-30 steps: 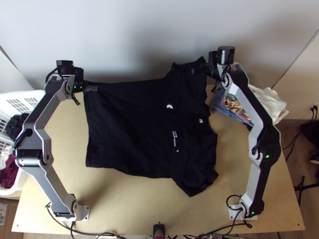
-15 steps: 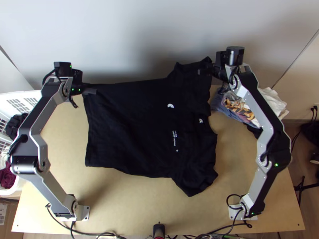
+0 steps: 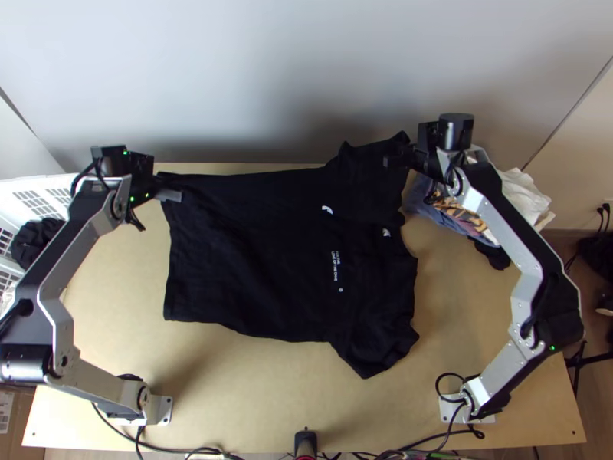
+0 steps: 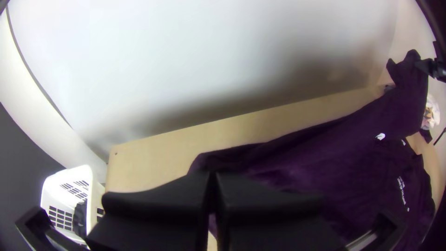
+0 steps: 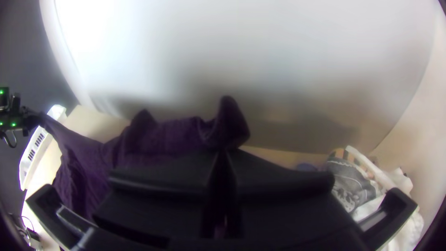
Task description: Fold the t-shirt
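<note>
The black t-shirt lies spread sideways, hem at the left and collar at the right, its far edge lifted at both ends. At its far left hem corner my left gripper is closed on the cloth. My right gripper pinches the far sleeve. In the left wrist view the fingers of my left gripper meet over the shirt. In the right wrist view my right gripper is shut on the sleeve, which bunches up beyond the fingertips.
A pile of mixed clothes lies at the table's far right, partly under the right arm. A white laundry basket with clothes stands off the left side. A pale wall rises behind the table.
Both grippers have come down the picture toward the table's near side, the right also shifting slightly right. The shirt's far edge has come with them; its near part stays put.
</note>
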